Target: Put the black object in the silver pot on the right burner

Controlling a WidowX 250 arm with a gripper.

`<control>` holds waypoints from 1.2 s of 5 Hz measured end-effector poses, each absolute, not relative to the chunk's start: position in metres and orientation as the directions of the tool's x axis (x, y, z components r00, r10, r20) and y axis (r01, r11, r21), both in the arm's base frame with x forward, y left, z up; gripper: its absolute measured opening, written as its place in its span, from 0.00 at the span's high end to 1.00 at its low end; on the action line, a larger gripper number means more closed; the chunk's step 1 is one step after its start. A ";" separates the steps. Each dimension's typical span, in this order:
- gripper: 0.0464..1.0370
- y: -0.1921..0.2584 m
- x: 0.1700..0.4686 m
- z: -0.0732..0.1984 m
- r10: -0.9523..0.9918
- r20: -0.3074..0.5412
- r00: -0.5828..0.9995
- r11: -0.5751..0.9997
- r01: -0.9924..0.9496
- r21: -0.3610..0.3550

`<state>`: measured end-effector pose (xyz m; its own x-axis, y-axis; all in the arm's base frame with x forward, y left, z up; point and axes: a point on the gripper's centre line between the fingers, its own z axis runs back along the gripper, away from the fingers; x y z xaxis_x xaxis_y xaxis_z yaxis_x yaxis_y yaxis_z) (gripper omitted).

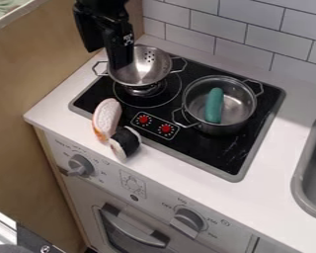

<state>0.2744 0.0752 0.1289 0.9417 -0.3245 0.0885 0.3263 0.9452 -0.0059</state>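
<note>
The black object, a sushi-like roll with white ends (126, 142), lies on the front left edge of the stove by the counter. The silver pot (237, 105) stands on the right burner and holds a long teal-green object (214, 105). At the upper left, my gripper (120, 58) hangs down over the left side of a silver colander, well behind the black roll and apart from it.
The silver colander (151, 69) rests on the left burner. A pink and white food piece (106, 118) touches or nearly touches the roll. Red knobs (166, 128) sit between the burners. A tiled wall (246, 29) stands behind, and a sink (309, 170) lies right.
</note>
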 end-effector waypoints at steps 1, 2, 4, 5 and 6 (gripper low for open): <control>0.04 0.074 0.272 0.120 -0.322 0.061 0.945 0.946 0.324 -0.028; 0.04 0.075 0.269 0.117 -0.319 0.011 0.948 0.946 0.319 -0.053; 0.04 0.084 0.283 0.125 -0.379 -0.045 0.924 0.925 0.376 -0.060; 0.04 0.085 0.283 0.125 -0.380 -0.046 0.924 0.924 0.377 -0.059; 0.04 0.084 0.283 0.124 -0.374 -0.047 0.926 0.927 0.371 -0.059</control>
<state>0.2828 0.0845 0.1242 0.9263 -0.3738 -0.0468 0.3710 0.9268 -0.0591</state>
